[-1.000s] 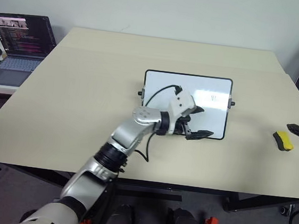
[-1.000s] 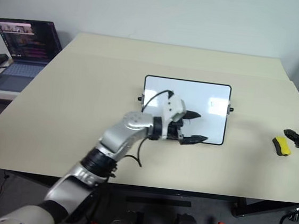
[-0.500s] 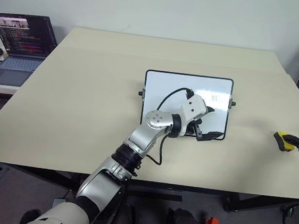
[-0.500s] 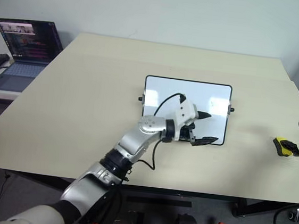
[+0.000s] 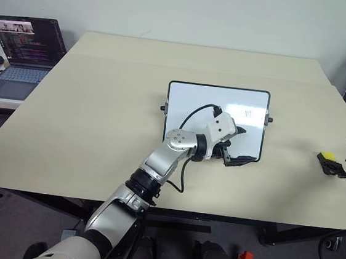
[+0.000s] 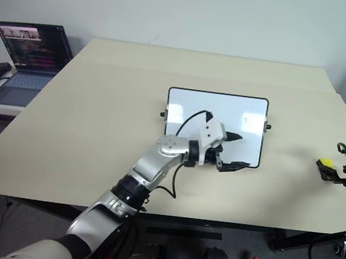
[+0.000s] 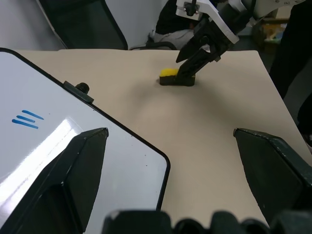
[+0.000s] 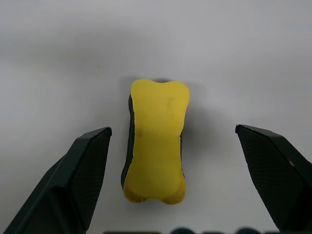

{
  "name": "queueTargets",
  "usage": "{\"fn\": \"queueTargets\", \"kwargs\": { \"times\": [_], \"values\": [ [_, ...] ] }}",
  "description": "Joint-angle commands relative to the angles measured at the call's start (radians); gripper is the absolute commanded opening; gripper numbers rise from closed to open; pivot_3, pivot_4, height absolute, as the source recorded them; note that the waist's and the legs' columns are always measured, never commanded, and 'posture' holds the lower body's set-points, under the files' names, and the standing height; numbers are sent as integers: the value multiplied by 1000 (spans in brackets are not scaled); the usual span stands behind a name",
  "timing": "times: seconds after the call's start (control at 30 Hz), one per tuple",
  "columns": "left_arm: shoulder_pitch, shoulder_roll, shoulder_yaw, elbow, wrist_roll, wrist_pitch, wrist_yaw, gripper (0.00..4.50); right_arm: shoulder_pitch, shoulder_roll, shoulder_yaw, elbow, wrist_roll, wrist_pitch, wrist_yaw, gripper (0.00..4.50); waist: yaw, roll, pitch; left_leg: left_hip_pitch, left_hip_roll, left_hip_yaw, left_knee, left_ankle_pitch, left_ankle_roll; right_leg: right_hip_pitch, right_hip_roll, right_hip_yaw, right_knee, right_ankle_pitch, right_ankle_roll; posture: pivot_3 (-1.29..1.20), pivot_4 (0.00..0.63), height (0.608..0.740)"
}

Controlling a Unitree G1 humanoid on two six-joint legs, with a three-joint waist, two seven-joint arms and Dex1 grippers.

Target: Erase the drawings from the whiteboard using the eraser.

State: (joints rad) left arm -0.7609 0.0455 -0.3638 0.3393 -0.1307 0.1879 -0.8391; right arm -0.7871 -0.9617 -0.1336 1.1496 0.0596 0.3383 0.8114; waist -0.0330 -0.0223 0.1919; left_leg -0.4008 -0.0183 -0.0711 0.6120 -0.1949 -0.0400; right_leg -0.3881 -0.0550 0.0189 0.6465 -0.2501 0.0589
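I am on the pick-up step: my right hand [image 8: 170, 161] hangs released, its fingers spread on either side of the eraser [image 8: 155, 140], which lies on the counter [image 5: 88, 108] at the frame's right edge. My left hand [image 5: 236, 145], also released, rests over the whiteboard [image 5: 189, 97] at frame centre, the drawings [image 7: 27, 119] unwiped. Next I should lower and clench on the eraser.
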Motion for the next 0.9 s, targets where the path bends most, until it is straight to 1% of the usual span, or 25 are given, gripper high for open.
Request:
{"fn": "queueTargets", "kwargs": {
  "times": [0.03,0.27,0.3,0.33,0.4,0.6,0.9],
  "values": [
    [-1,4,6,-55,7,-3,-4,4500,-20,-5,-15,6,2,-17,-4,3606,0,0,0,0,0,0,0,0,0,0,0,0,0,0,0,0,150,740],
    [-1,12,5,-54,21,-1,-7,4500,-7,11,-22,19,9,-22,-9,1075,0,0,0,0,0,0,0,0,0,0,0,0,0,1,-2,0,150,740],
    [0,13,6,-54,22,0,-8,4500,-4,13,-23,20,10,-23,-11,787,0,0,0,0,0,0,0,0,0,0,0,0,0,1,-2,0,150,740],
    [0,14,6,-54,23,0,-8,4500,-2,15,-24,20,10,-24,-12,638,0,0,0,0,0,0,0,0,0,0,0,0,0,1,-2,0,150,740],
    [0,16,7,-55,24,-1,-8,4500,0,19,-25,20,9,-26,-15,515,0,0,0,0,0,0,0,0,0,1,0,0,0,1,-1,0,150,740],
    [2,21,6,-59,28,-1,-6,4500,5,29,-26,16,9,-30,-18,355,-1,0,0,1,0,0,1,0,0,1,0,0,0,1,-1,0,150,740],
    [4,24,8,-62,31,-2,-5,4500,7,26,-7,13,-12,-54,-16,333,-1,0,0,1,0,0,1,0,0,1,0,0,0,1,-1,0,150,740]
  ]
}}
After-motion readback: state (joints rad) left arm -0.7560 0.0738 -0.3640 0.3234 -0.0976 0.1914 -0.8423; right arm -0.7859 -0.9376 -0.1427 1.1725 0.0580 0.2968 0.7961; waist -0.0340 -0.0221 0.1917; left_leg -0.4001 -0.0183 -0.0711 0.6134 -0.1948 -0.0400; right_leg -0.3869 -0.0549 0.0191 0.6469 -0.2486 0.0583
